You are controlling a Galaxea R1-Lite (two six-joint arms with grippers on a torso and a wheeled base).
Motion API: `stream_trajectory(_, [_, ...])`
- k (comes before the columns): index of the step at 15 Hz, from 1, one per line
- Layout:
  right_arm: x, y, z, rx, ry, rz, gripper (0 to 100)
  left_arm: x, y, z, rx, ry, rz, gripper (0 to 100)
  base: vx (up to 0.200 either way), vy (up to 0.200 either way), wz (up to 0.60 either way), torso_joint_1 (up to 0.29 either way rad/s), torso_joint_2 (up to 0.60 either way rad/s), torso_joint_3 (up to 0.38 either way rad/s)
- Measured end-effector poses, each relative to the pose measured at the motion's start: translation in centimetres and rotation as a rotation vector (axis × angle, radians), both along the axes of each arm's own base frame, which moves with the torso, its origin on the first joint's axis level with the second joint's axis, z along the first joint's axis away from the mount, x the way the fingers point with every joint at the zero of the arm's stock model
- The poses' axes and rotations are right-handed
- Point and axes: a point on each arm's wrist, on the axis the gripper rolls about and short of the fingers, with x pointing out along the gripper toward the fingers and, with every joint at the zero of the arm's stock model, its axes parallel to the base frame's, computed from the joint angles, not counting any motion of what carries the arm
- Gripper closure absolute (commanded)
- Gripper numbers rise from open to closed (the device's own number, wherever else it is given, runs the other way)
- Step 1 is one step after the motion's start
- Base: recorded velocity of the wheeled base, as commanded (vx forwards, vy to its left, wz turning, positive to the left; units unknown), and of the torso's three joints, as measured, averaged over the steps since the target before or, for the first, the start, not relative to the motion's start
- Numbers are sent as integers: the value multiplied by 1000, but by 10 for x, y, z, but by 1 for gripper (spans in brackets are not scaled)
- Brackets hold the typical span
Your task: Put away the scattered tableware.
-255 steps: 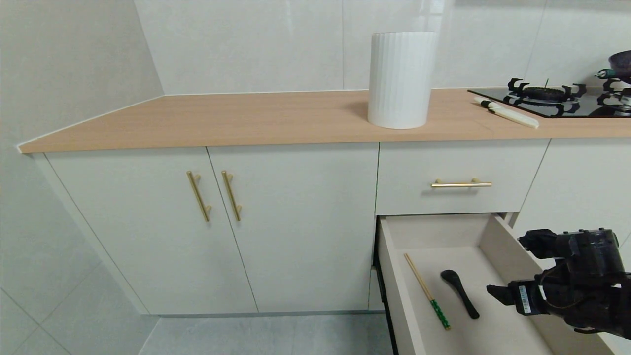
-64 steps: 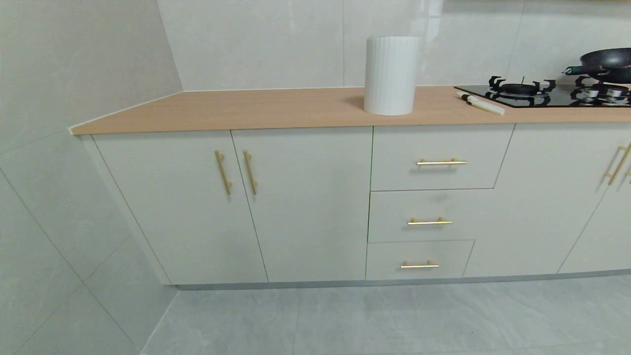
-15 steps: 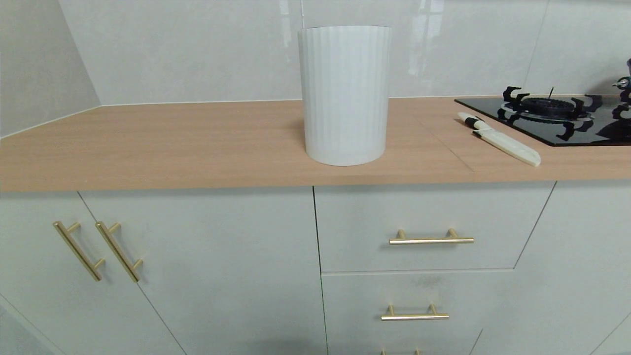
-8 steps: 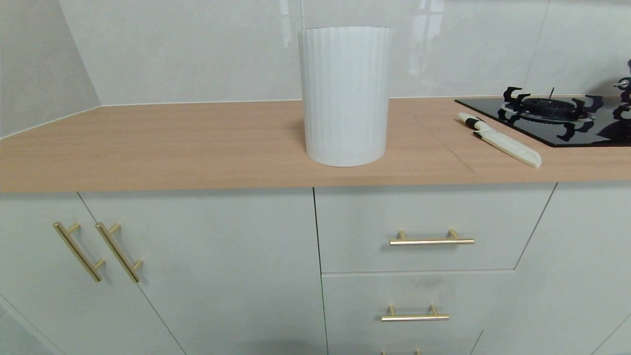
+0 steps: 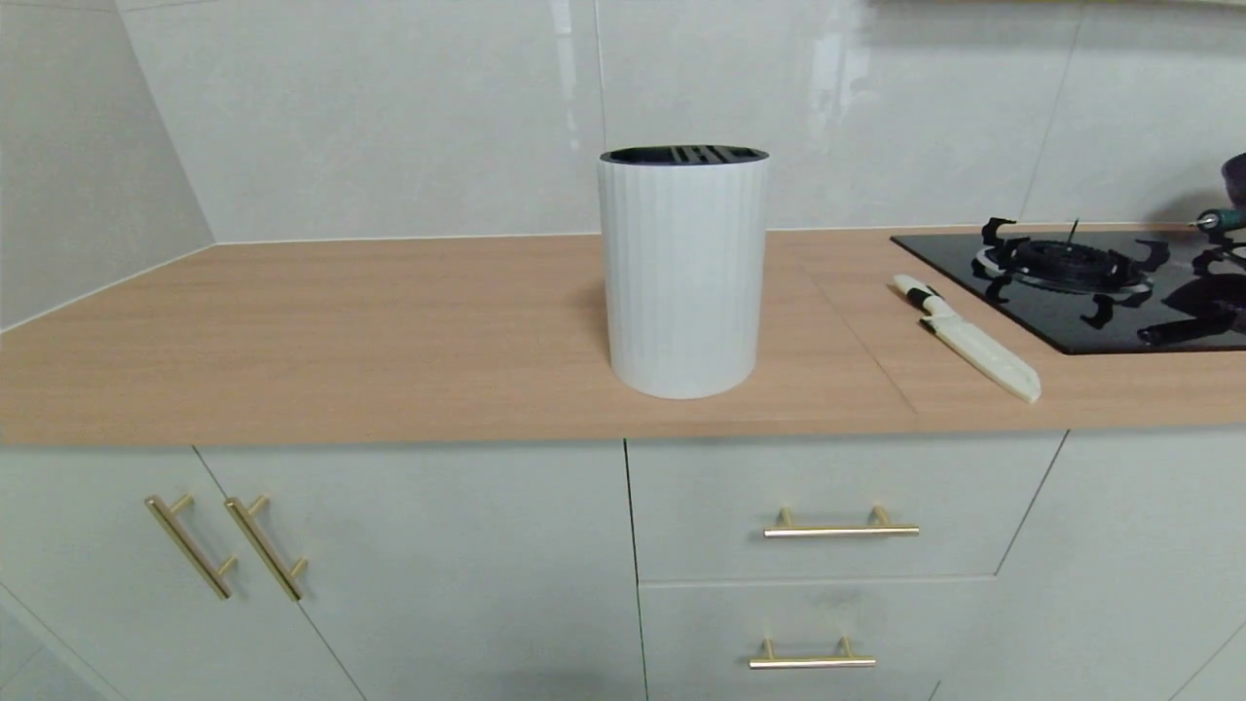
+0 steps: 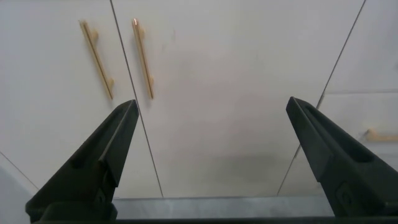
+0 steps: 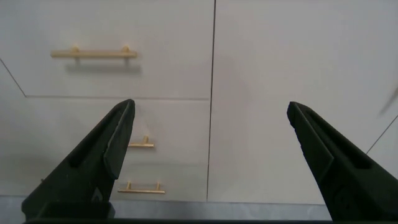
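The cream plastic knife (image 5: pixel 967 338) is seen lying diagonally on the wooden desk (image 5: pixel 341 331), above the spread-open left end effector (image 6: pixel 211 101) and the equally open right end effector (image 7: pixel 210 104), the latter judged nearer.

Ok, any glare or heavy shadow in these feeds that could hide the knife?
Head view: glare streaks sit on the wall tiles; the knife is evenly lit, and the white holder throws only a faint shadow to its left. Left wrist view: flat light on the cabinet doors, thin shadows beside the handles. Right wrist view: soft shadows under the drawer handles, no glare.
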Motion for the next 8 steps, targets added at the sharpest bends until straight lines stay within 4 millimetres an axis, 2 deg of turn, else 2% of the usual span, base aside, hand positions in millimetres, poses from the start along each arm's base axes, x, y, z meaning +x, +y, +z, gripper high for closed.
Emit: stream_trajectory(8, [0,0,0,0,0,0,0,0,0,0,0,0,0,0,0,0,0,165,-475,-311])
